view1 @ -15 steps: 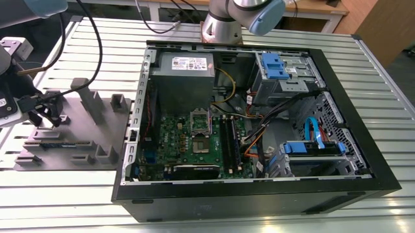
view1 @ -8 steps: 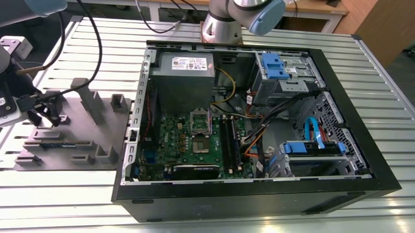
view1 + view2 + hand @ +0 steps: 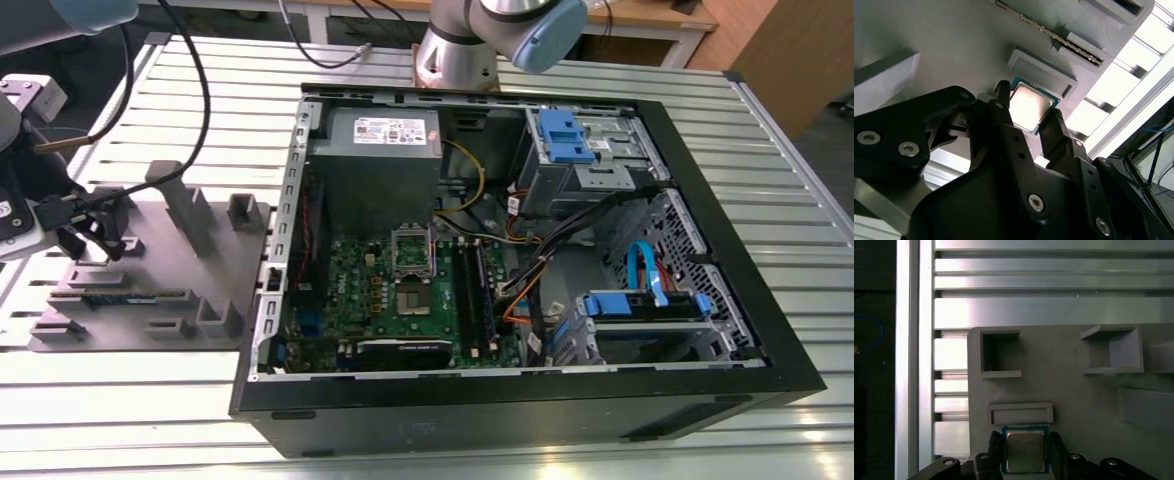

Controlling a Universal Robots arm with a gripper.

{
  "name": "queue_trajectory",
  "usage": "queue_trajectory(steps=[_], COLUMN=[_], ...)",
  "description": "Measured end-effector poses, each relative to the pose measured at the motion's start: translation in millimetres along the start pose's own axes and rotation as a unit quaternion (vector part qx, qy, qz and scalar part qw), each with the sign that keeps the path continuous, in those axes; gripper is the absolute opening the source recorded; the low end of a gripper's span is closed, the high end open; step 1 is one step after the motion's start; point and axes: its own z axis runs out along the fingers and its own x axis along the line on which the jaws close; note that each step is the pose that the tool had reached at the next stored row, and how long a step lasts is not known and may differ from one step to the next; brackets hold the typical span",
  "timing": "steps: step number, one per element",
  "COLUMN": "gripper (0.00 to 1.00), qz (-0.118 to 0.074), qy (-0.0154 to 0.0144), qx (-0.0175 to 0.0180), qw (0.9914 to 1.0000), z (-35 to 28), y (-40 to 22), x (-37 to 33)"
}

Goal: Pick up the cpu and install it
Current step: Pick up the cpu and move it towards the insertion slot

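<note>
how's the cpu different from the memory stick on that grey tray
Shape: the cpu is a small square, while the memory stick is a long thin strip.
Pose: the cpu lies flat with its silver top up, and the memory stick stands on edge in a slot.
Place: the cpu sits right at the gripper, but the memory stick is farther off.
Shared: both rest on the grey tray.

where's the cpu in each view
exterior view: hidden under the gripper, over the grey tray at the exterior view's left
first wrist view: the cpu sits between the fingers, on the tray
second wrist view: the cpu, between the fingers, beside a raised ridge
shared landmark: the grey tray
</note>
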Motion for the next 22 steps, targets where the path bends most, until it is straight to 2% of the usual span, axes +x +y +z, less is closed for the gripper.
queue_trajectory(steps=[9,12,15,22], gripper=[0.48,0.48,0.48,0.48], qz=[0.0,0.0,0.0,0.0], qy=[0.0,0.0,0.0,0.0], qx=[0.0,0.0,0.0,0.0], qw=[1.0,1.0,1.0,1.0], z=[-0.4,-3.8,-9.8,-29.2], y=[0.0,0.2,0.5,1.6], x=[0.0,-0.1,-0.3,-1.0])
